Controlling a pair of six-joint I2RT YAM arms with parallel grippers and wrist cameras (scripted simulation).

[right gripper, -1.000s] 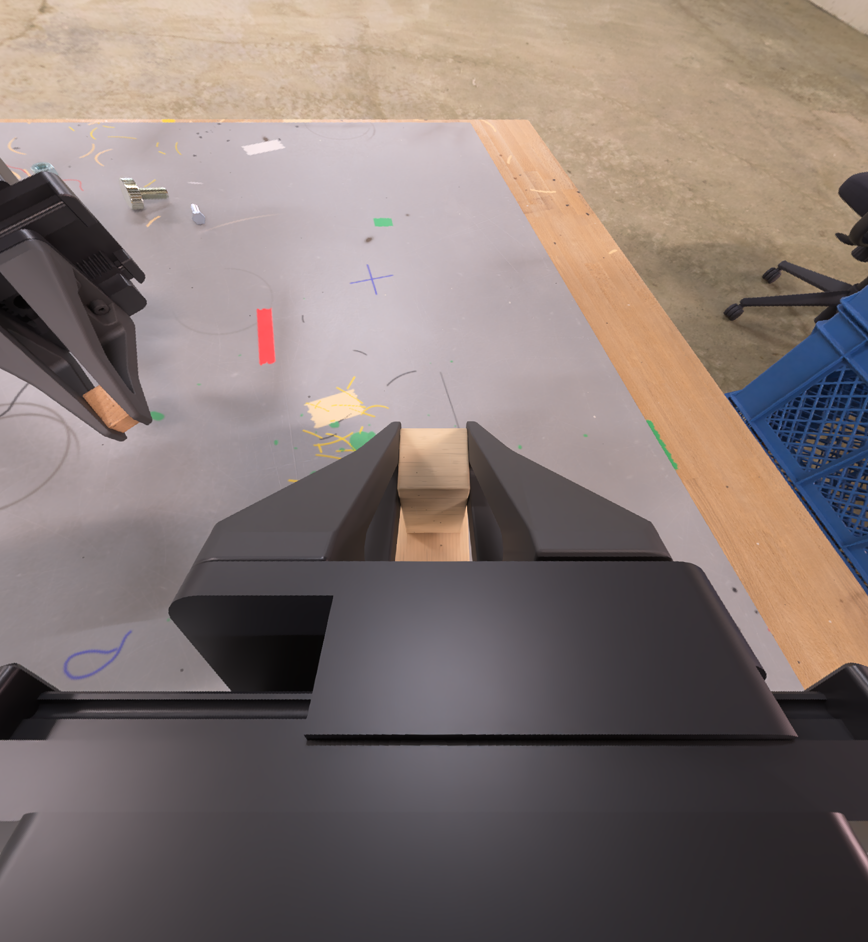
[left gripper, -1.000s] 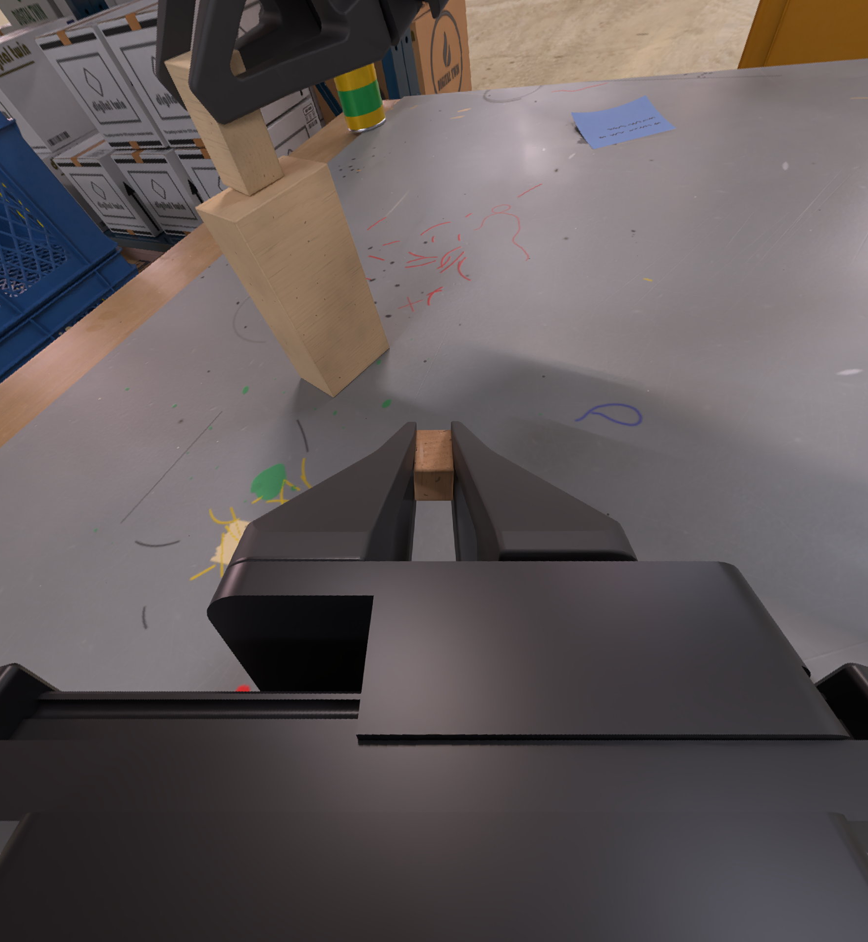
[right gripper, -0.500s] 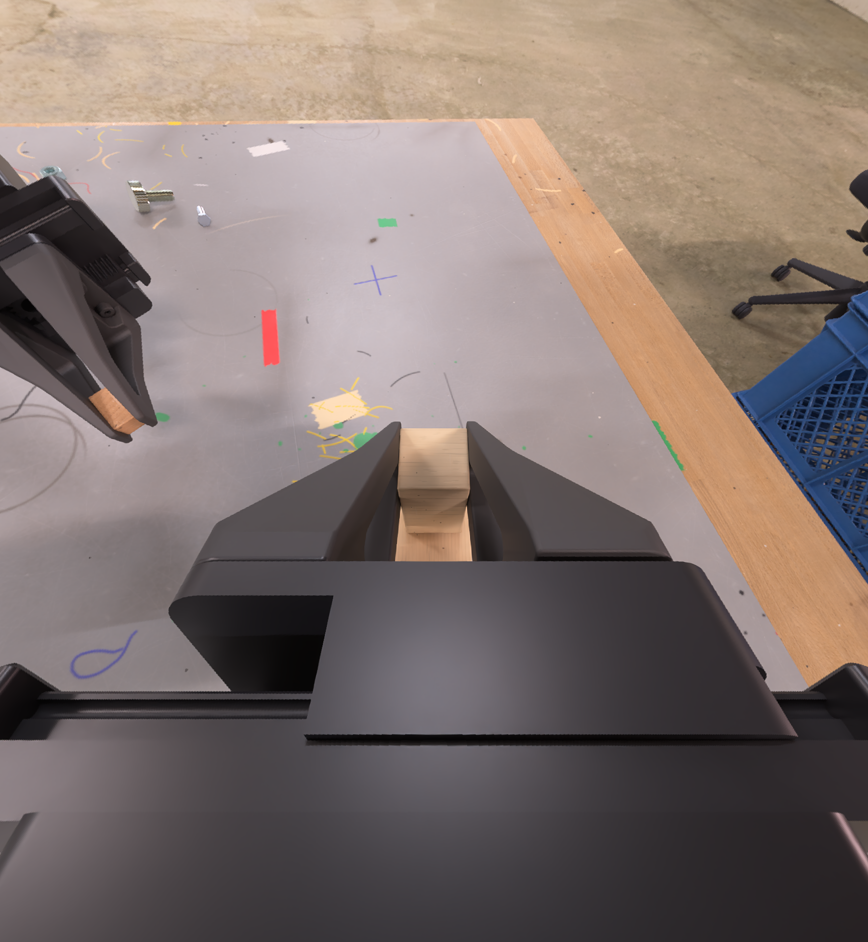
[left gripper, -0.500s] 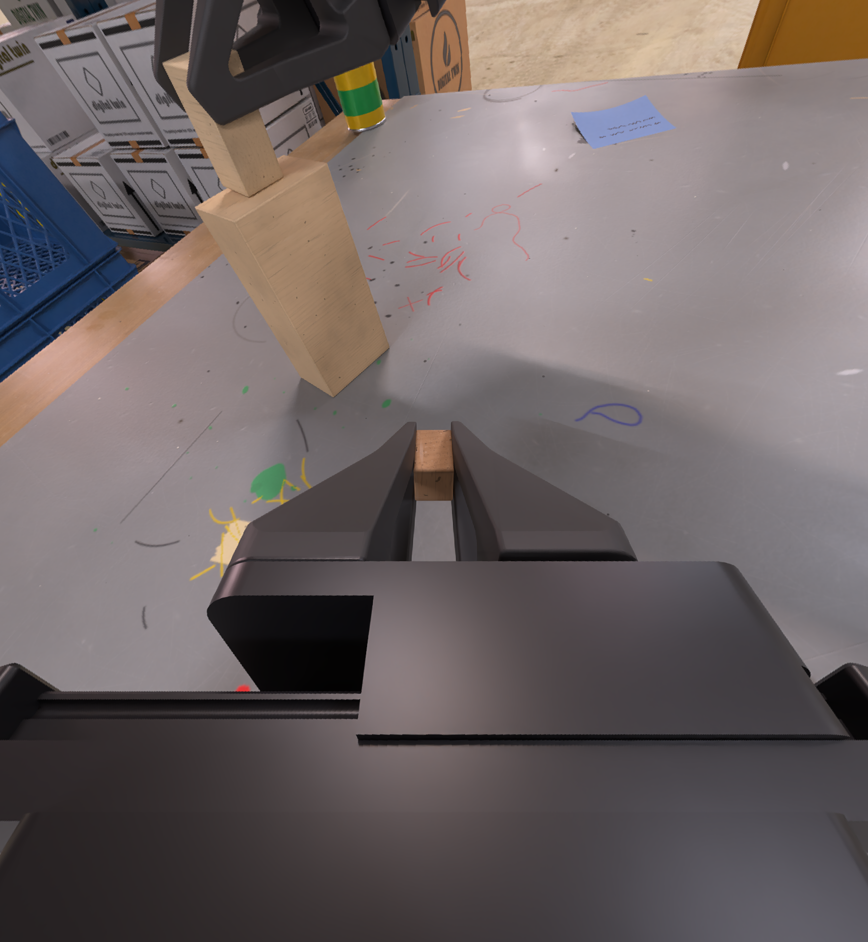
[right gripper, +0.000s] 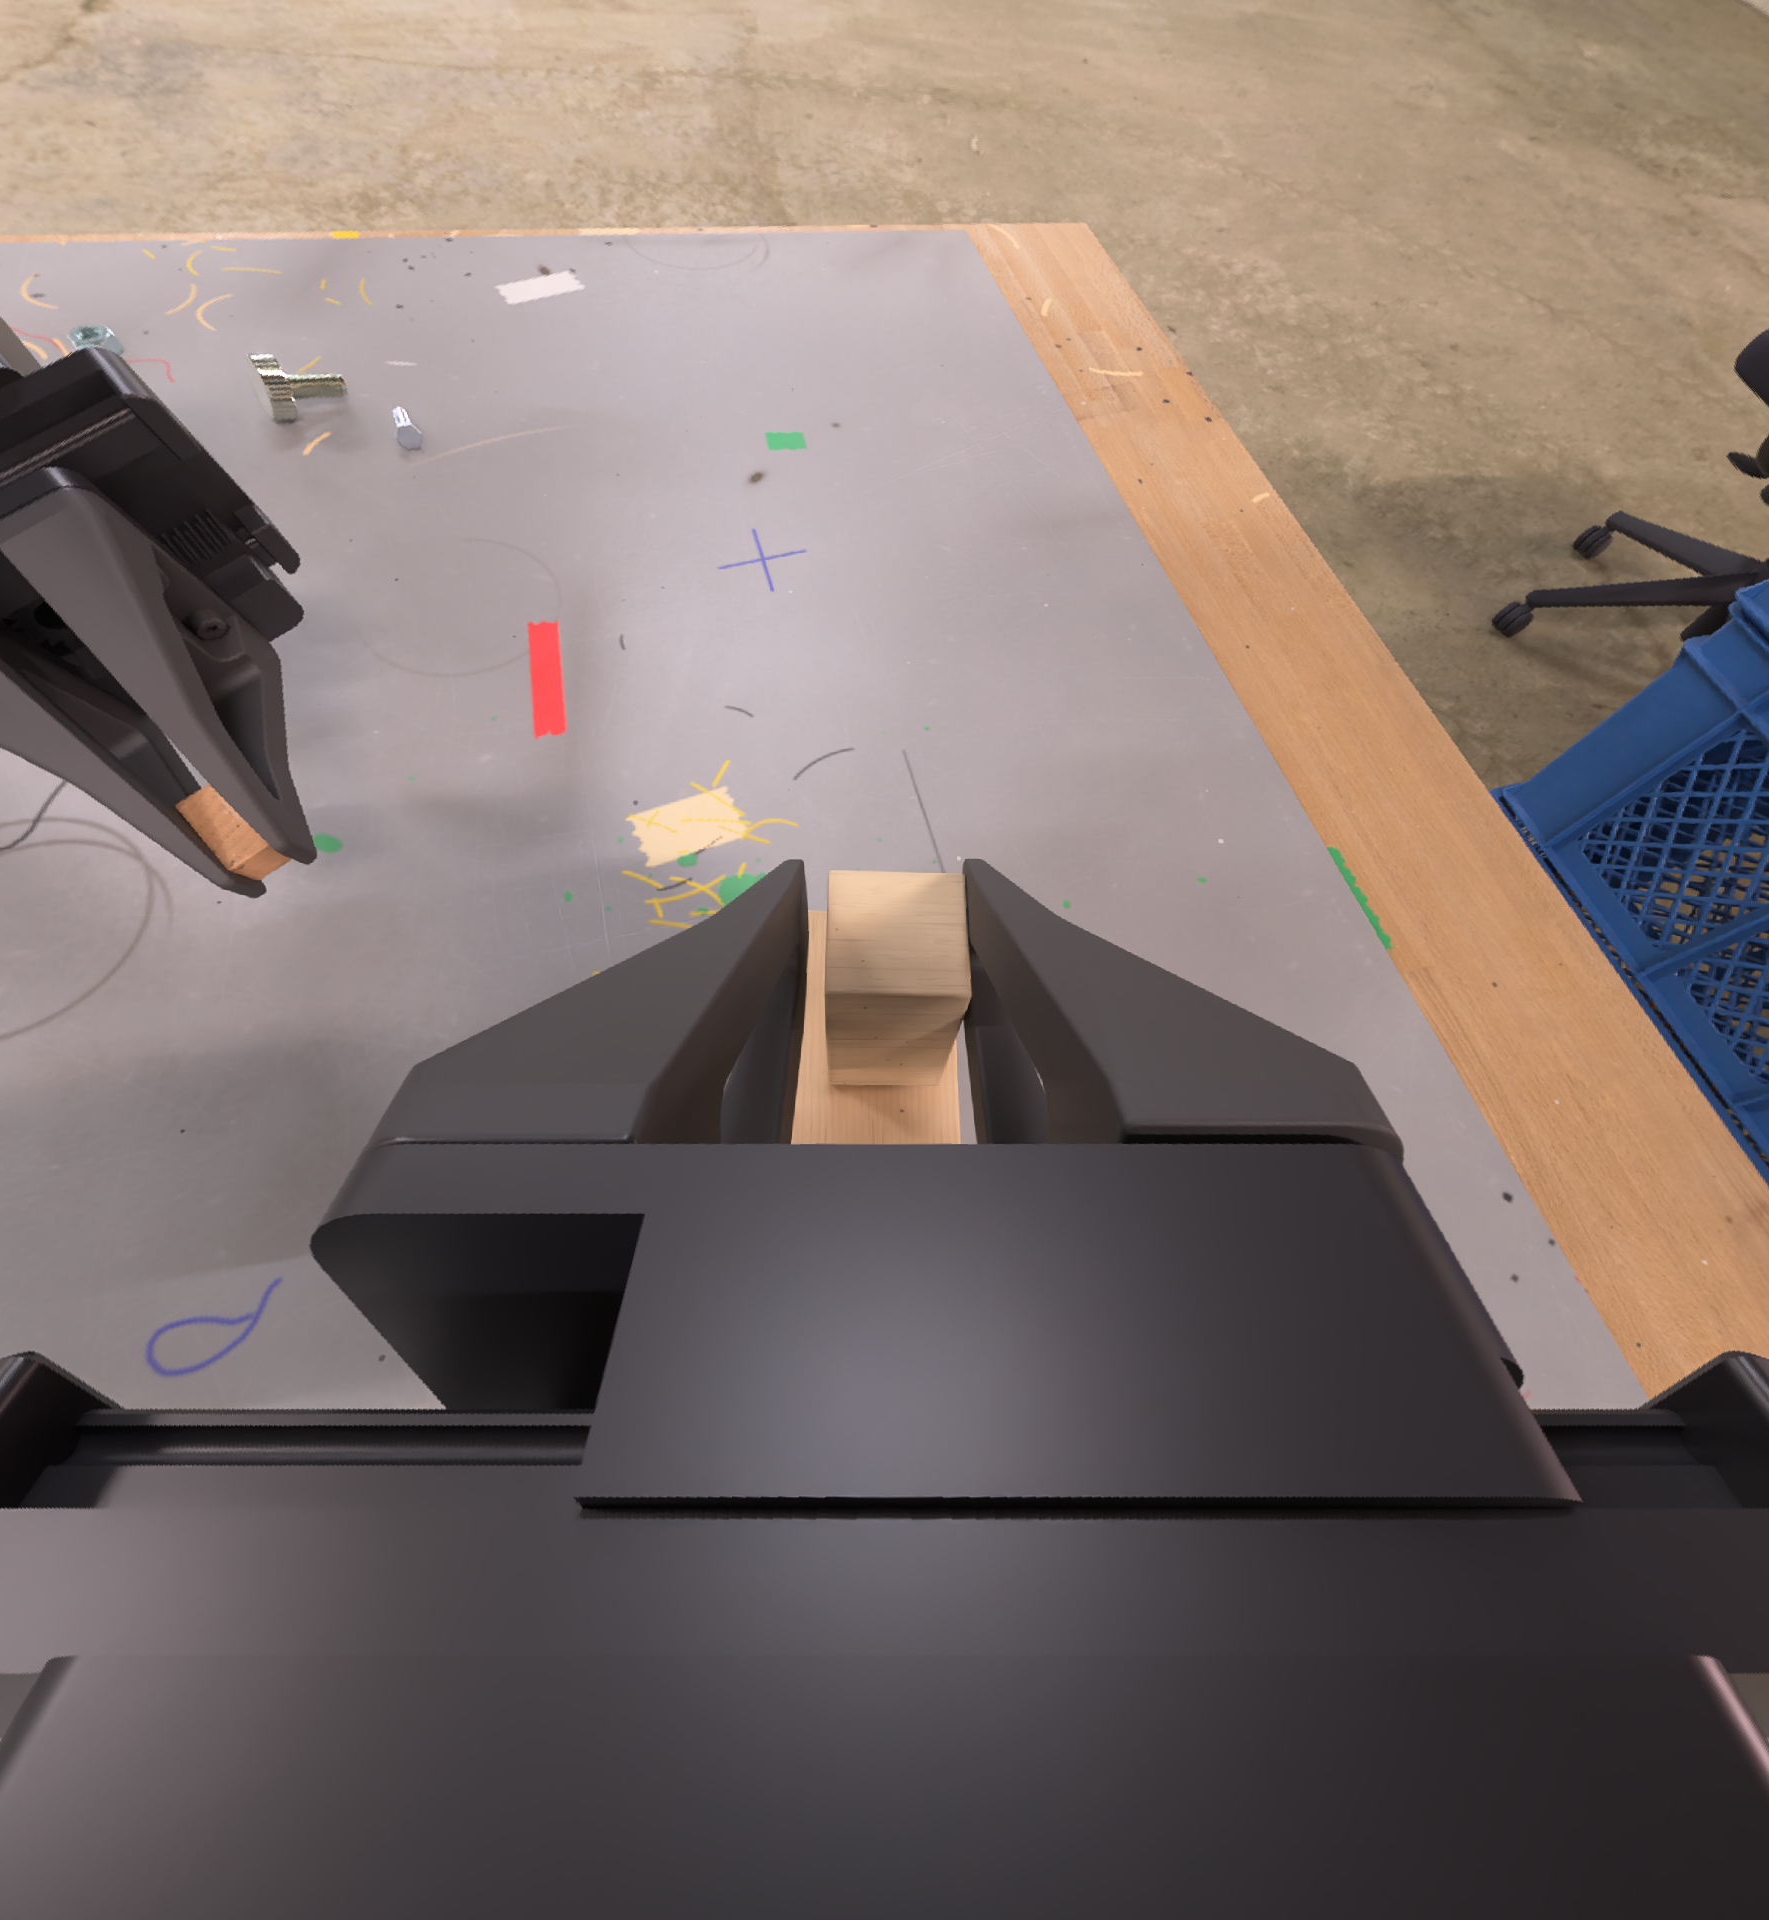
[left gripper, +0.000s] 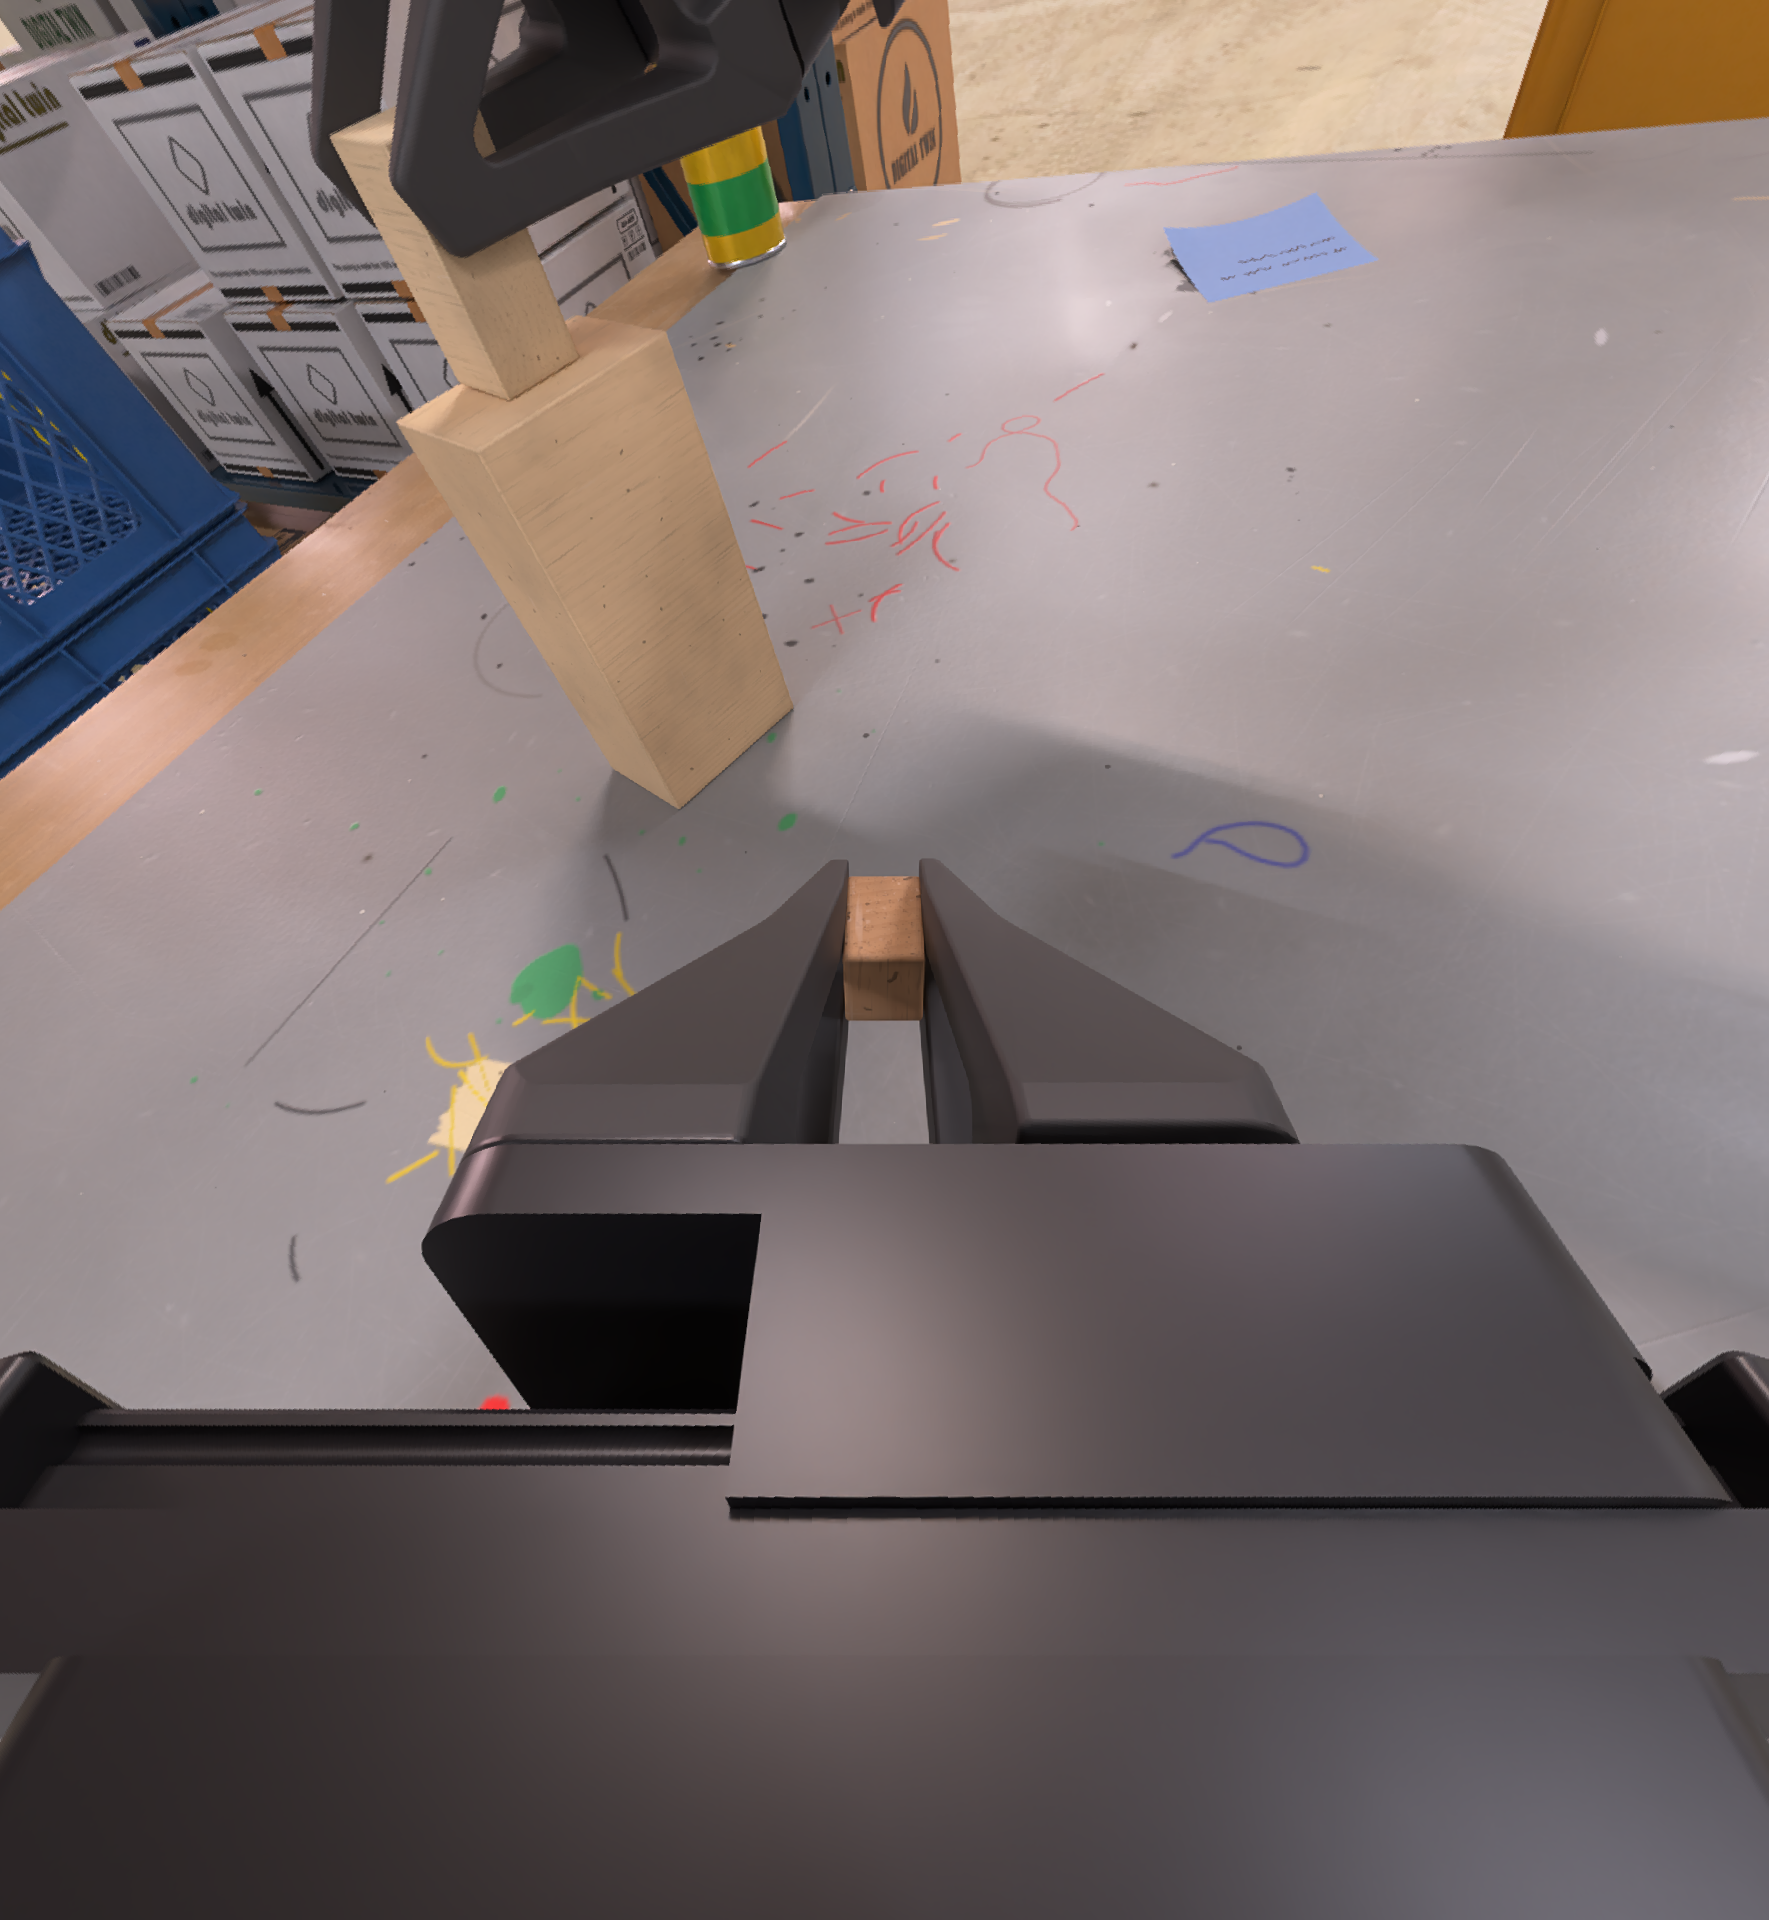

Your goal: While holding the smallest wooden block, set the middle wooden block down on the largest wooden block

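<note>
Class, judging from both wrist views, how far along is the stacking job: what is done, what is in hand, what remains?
Done: the middle block stands on the largest block, their faces meeting.
In hand: the left claw grips the smallest block above the table; the right claw is opening around the middle block.
Left: finish opening the right claw and draw it away, smallest block held throughout.

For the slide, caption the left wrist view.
Left end effector grips smallest block; right end effector releases middle block on largest block.

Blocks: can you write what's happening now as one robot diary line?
left pincer: shut on smallest block | right pincer: opening around middle block | middle block: touching top of largest block | release: begun
</note>
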